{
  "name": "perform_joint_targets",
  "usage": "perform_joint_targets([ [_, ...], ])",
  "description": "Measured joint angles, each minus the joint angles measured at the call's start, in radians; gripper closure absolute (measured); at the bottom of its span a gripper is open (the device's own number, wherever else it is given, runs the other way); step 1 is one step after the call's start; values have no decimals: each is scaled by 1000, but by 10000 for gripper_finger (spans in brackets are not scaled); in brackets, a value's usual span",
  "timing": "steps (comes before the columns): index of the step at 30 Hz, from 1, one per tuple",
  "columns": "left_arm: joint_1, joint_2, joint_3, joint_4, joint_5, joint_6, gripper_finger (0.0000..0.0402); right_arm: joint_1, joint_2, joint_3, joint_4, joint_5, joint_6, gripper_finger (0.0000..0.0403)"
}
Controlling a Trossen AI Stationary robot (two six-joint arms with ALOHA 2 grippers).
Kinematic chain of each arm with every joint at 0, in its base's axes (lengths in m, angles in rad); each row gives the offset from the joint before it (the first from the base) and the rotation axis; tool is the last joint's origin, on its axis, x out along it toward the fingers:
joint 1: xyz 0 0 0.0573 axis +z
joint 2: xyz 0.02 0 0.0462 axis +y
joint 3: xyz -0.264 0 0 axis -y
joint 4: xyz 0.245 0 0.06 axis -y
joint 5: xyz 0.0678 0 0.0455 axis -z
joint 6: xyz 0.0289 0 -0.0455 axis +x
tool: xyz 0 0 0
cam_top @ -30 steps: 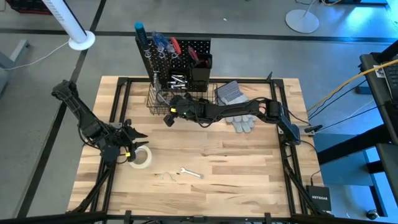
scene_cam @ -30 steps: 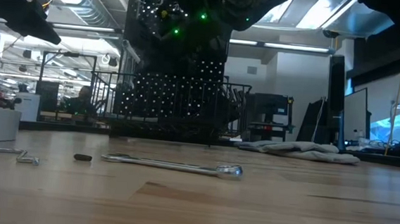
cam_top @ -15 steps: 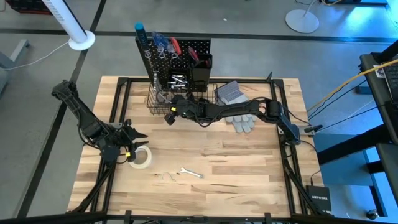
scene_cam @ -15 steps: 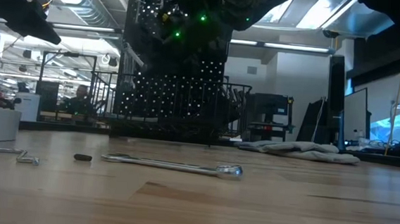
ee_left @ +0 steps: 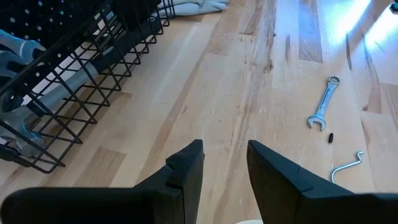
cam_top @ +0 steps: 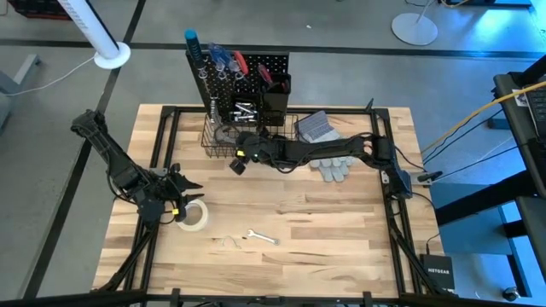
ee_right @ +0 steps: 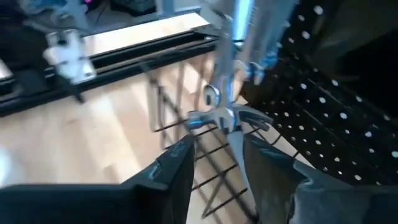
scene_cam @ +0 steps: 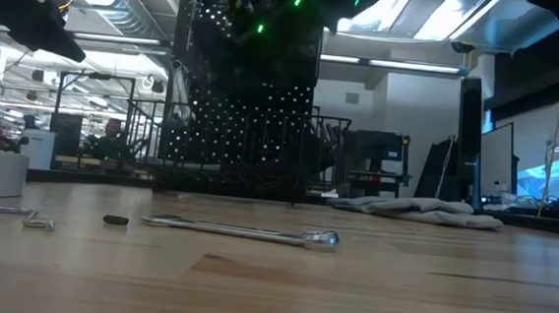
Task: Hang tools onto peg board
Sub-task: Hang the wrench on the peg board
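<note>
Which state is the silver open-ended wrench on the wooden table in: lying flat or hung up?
Lying flat. The silver open-ended wrench rests on the wooden table, far from the black perforated peg board; no gripper touches it.

The tabletop [cam_top: 324, 222] is pale blond wood with streaky grain. The peg board [cam_top: 247, 72] is black, dotted with rows of small holes, and the wire basket [cam_top: 223, 141] at its foot is black too. Red and blue handles [cam_top: 229, 60] show at the board's top edge. The tape roll [cam_top: 193, 215] is white. A wrench [cam_top: 262, 236] lying flat is silver. The gloves [cam_top: 328, 149] are grey. Both arms are dark, with a yellow mark by each end effector.
</note>
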Motion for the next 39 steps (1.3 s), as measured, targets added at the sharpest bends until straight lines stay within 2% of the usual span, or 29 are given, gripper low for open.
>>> perform_joint_targets([
  [3, 0, 0, 0, 1, 0, 0, 286, 32, -49, 0, -88, -40, -37, 261],
  [10, 0, 0, 0, 1, 0, 8, 286, 152, -202, 2, -422, -104, -61, 260],
  [15, 0, 0, 0, 13, 0, 7, 286, 291, -224, -3, -592, -166, -25, 260],
  [20, 0, 25, 0, 134, 0, 77, 286, 424, -215, -126, -530, -166, -1, 260],
  [25, 0, 115, 0, 335, 3, 192, 286, 507, -210, -278, -368, -158, 60, 260],
  [34, 43, 418, 1, 786, 108, 396, 286, 570, -208, -468, -60, -156, 259, 260],
  [39, 116, 581, 1, 1000, 158, 384, 286, 580, -205, -531, -23, -156, 366, 260],
])
